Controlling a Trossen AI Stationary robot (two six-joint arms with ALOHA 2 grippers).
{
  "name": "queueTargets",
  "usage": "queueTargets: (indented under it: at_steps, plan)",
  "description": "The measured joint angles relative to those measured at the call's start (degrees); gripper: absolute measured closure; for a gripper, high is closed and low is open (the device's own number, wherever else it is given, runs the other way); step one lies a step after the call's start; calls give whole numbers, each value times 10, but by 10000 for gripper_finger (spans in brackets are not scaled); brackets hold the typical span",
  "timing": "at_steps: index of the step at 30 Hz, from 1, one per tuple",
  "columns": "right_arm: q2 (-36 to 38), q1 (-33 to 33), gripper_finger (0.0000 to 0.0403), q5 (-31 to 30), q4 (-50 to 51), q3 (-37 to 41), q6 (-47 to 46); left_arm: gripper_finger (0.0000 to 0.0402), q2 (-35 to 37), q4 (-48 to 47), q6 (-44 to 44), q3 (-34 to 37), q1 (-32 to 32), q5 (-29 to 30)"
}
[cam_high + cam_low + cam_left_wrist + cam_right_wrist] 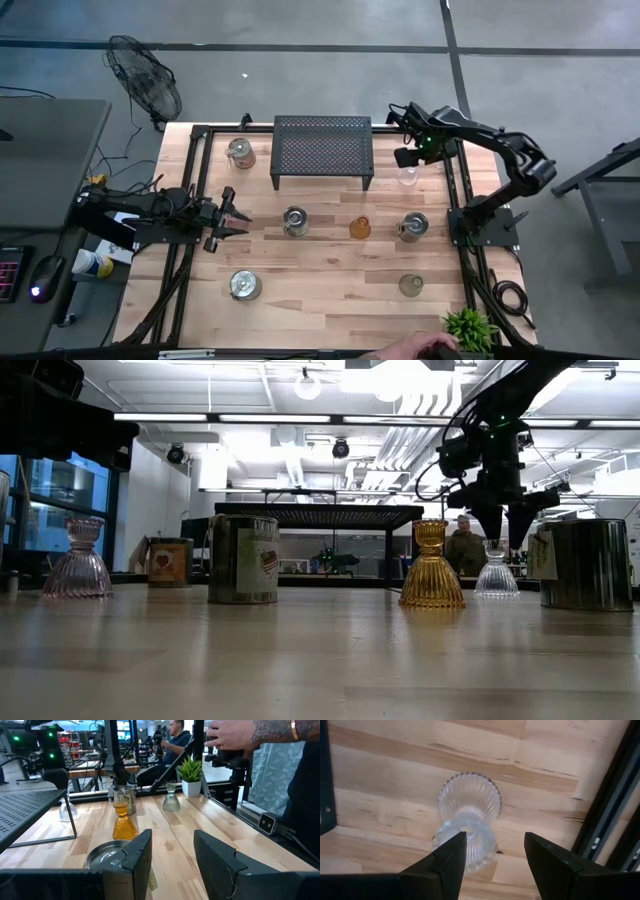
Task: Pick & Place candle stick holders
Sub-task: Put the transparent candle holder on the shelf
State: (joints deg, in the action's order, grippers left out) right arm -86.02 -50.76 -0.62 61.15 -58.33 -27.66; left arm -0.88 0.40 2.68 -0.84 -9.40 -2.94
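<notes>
A clear ribbed glass candle stick holder (407,177) (467,820) stands upright on its wide base near the table's far right, beside the black stand. My right gripper (408,160) (505,528) (494,855) hangs just above it, pointing down, open, and the holder sits below and toward one finger. An amber glass holder (360,228) (432,565), several silvery tin holders (295,220) (413,227) (240,152) (244,285) and a greenish glass one (411,285) stand apart on the table. My left gripper (230,212) (172,855) waits open at the table's left, pointing level.
The black perforated stand (322,150) stands at the far middle. A green potted plant (468,325) sits at the near right corner, with a person's hand (430,345) (240,735) beside it. A pinkish glass holder (78,560) shows at the left of the low view.
</notes>
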Motion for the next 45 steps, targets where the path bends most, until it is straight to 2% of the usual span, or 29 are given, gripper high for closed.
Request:
queueTargets:
  at_steps: [11, 23, 27, 45]
  plan:
    - [2, 0, 218, 9, -24, 18, -3, 259, 0, 0, 0, 0, 0, 0]
    - [2, 0, 342, 10, -25, 18, 11, 259, 0, 0, 0, 0, 0, 0]
    - [1, 0, 370, 12, -25, 19, 11, 259, 0, 0, 0, 0, 0, 0]
    - [-1, 0, 377, 33, -6, 3, 33, 259, 0, 0, 0, 0, 0, 0]
